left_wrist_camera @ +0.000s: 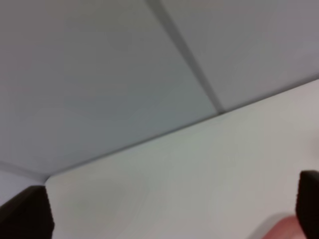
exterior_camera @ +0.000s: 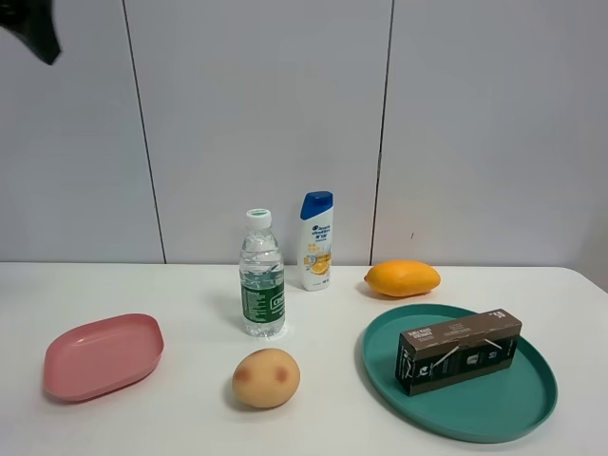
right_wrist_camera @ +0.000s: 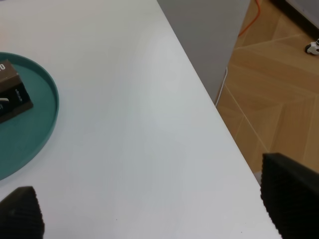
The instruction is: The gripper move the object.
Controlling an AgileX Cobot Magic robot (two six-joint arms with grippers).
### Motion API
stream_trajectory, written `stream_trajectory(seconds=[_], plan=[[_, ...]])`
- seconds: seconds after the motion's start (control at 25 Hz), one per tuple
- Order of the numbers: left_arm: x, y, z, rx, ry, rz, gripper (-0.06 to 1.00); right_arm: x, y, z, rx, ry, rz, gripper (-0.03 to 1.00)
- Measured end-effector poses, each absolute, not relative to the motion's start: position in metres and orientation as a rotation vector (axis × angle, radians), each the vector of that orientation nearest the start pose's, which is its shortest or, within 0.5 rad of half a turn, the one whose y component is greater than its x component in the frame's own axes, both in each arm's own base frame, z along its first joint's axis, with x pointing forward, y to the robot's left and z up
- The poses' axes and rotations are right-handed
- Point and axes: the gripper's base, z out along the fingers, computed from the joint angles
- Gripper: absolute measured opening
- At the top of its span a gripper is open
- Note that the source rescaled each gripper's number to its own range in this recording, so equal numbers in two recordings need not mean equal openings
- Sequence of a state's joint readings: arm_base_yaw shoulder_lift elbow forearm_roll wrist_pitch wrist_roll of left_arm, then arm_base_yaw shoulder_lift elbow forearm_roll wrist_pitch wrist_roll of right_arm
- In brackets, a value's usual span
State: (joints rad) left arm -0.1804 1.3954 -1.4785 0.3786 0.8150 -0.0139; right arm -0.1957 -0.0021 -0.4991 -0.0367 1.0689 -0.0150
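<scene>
The object, a long dark brown carton point(exterior_camera: 459, 350) with white print, lies on its side on the teal round plate point(exterior_camera: 532, 404) at the front right of the table. One end of the carton point(right_wrist_camera: 12, 92) shows in the right wrist view, on the plate point(right_wrist_camera: 42, 117). My right gripper point(right_wrist_camera: 154, 204) is open and empty, over the bare table near its right edge, apart from the plate. My left gripper point(left_wrist_camera: 167, 209) is open and empty above the table's left part, facing the wall. In the exterior view only a black part point(exterior_camera: 33, 28) shows in the top left corner.
A pink dish point(exterior_camera: 103, 354) lies front left; its edge point(left_wrist_camera: 284, 229) shows in the left wrist view. A water bottle point(exterior_camera: 262, 275), a white shampoo bottle point(exterior_camera: 316, 240), a yellow mango point(exterior_camera: 402, 277) and a round yellowish fruit point(exterior_camera: 266, 378) stand mid-table. The table edge point(right_wrist_camera: 219, 119) drops to a wooden floor.
</scene>
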Motion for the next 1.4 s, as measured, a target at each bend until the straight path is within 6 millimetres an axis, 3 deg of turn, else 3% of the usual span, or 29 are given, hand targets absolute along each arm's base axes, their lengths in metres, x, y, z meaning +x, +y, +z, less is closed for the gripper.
stream_trajectory(seconds=[0.2, 0.32, 0.48, 0.76, 1.04, 1.24, 1.4], plan=[[0.234, 0.017, 0.421, 0.079, 2.154, 0.316, 1.0, -0.006, -0.002, 0.276, 0.187, 2.047, -0.175, 1.0], [0.19, 0.03, 0.411, -0.022, 2.151, 0.296, 1.0, -0.006, -0.002, 0.276, 0.187, 2.047, -0.175, 1.0], [0.138, 0.028, 0.388, -0.09, 2.132, 0.235, 1.0, -0.006, -0.002, 0.276, 0.187, 2.047, -0.175, 1.0], [0.072, 0.012, 0.339, -0.116, 2.099, 0.128, 1.0, -0.006, -0.002, 0.276, 0.187, 2.047, -0.175, 1.0], [0.034, 0.002, 0.311, -0.124, 2.113, 0.055, 1.0, -0.006, -0.002, 0.276, 0.187, 2.047, -0.175, 1.0], [0.029, 0.0, 0.289, -0.128, 2.178, 0.04, 1.0, -0.006, -0.002, 0.276, 0.187, 2.047, -0.175, 1.0], [0.029, 0.0, 0.285, -0.129, 2.203, 0.037, 1.0, -0.006, -0.002, 0.276, 0.187, 2.047, -0.175, 1.0]])
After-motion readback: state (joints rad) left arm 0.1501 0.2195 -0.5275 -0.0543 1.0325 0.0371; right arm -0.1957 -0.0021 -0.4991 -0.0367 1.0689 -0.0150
